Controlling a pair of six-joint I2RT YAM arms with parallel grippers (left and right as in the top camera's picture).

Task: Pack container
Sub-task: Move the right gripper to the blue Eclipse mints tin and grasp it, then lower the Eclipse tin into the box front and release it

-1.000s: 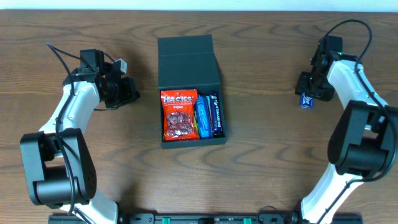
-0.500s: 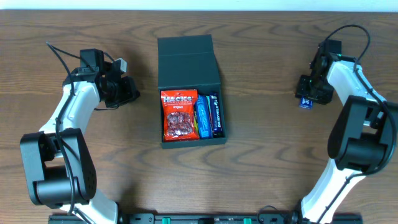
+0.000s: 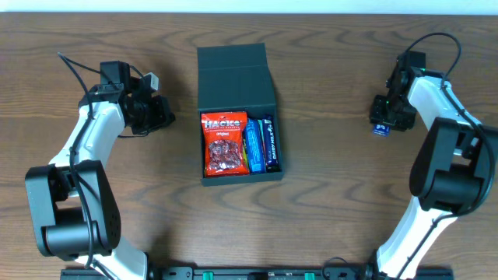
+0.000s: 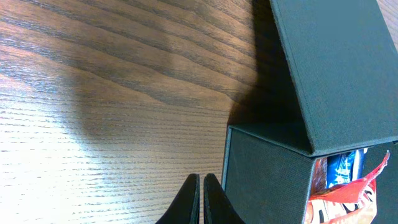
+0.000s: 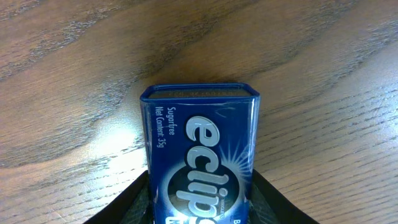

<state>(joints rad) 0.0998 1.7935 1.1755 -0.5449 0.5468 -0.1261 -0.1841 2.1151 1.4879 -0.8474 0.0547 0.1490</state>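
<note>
The container [image 3: 233, 78] sits in the middle of the bench [image 3: 334, 218] with its lid folded back flat toward the far edge. Inside, a red bag [image 3: 223, 145] fills the left part and blue bars [image 3: 261, 144] lie side by side along the right wall. The left fingers [image 4: 188, 200] are pressed together with nothing between them, low over the bench just beside the container's left wall. Well off to the right, about midway between the near and far sides of the bench, the right fingers [image 5: 134, 208] pinch a blue tin [image 5: 202, 155] by its two long sides, printed face up. Whether the tin touches the wood or hangs just above it cannot be told.
</note>
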